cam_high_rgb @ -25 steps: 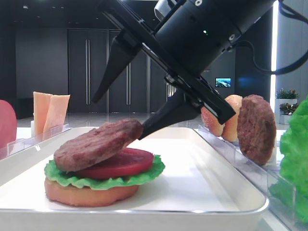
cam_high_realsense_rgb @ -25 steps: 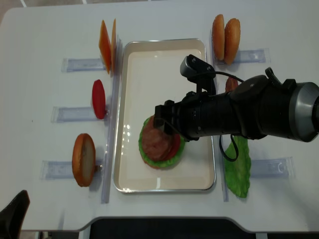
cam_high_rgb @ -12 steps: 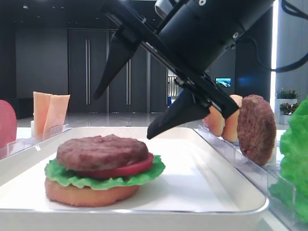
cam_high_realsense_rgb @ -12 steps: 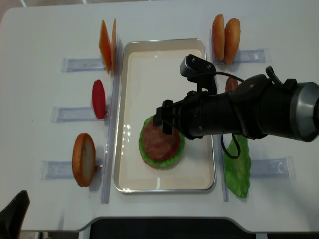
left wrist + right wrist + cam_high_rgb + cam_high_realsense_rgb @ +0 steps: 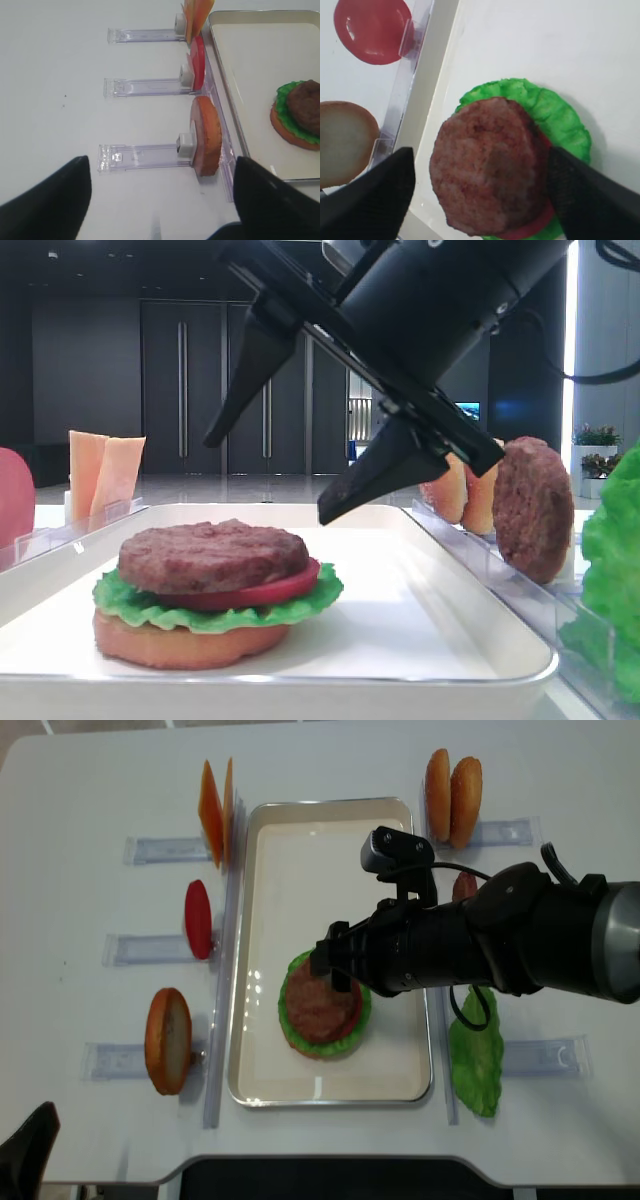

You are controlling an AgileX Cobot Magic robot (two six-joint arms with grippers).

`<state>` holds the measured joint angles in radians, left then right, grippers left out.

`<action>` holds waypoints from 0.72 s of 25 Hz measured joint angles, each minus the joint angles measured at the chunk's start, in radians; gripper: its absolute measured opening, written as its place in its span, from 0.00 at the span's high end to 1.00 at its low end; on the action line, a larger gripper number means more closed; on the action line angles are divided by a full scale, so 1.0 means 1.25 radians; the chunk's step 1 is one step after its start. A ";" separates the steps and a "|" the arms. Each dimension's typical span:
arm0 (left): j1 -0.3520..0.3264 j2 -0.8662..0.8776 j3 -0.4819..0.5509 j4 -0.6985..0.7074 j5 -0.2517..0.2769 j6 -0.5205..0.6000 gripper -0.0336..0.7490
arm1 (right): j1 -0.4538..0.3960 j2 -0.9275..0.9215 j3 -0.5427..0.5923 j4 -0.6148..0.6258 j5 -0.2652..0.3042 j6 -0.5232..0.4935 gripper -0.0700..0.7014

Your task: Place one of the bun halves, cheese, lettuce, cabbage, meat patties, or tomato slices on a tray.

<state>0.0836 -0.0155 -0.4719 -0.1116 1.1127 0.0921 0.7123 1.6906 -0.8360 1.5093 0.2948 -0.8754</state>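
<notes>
On the white tray (image 5: 300, 830) stands a stack: a bun half (image 5: 190, 642) at the bottom, then lettuce (image 5: 305, 598), a tomato slice (image 5: 270, 587) and a meat patty (image 5: 210, 552) lying flat on top. My right gripper (image 5: 270, 475) hangs open just above the patty (image 5: 485, 170), one finger on each side and neither touching it. Over the table left of the tray, my left gripper (image 5: 161, 160) is open and empty, near an upright bun half (image 5: 206, 135). Cheese (image 5: 215, 810) stands at the tray's far left. No cabbage is in view.
Clear holders flank the tray. On the left stand a tomato slice (image 5: 198, 918) and a bun half (image 5: 167, 1040). On the right are two bun halves (image 5: 452, 792), a patty (image 5: 530, 505) and a lettuce leaf (image 5: 478, 1060). The tray's far half (image 5: 400, 550) is bare.
The patty was tilted in my right gripper; the jaws opened, it dropped flat onto the tomato slice, and the gripper shifted slightly sideways. The left gripper has not moved.
</notes>
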 joint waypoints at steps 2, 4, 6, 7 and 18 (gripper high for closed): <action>0.000 0.000 0.000 0.000 0.000 0.000 0.07 | -0.013 -0.005 0.000 -0.050 0.009 0.023 0.24; 0.000 0.000 0.000 0.000 0.000 0.000 0.07 | -0.029 -0.016 0.000 -0.123 0.026 0.073 0.24; 0.000 0.000 0.000 0.000 0.000 0.000 0.07 | -0.040 -0.026 0.000 -0.199 0.044 0.135 0.23; 0.000 0.000 0.000 0.000 0.000 0.000 0.07 | -0.042 -0.030 0.000 -0.233 0.059 0.162 0.23; 0.000 0.000 0.000 0.000 0.000 0.000 0.07 | -0.042 -0.078 -0.059 -0.449 0.175 0.369 0.23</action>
<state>0.0836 -0.0155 -0.4719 -0.1116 1.1127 0.0921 0.6600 1.5934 -0.9093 0.9481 0.5133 -0.4142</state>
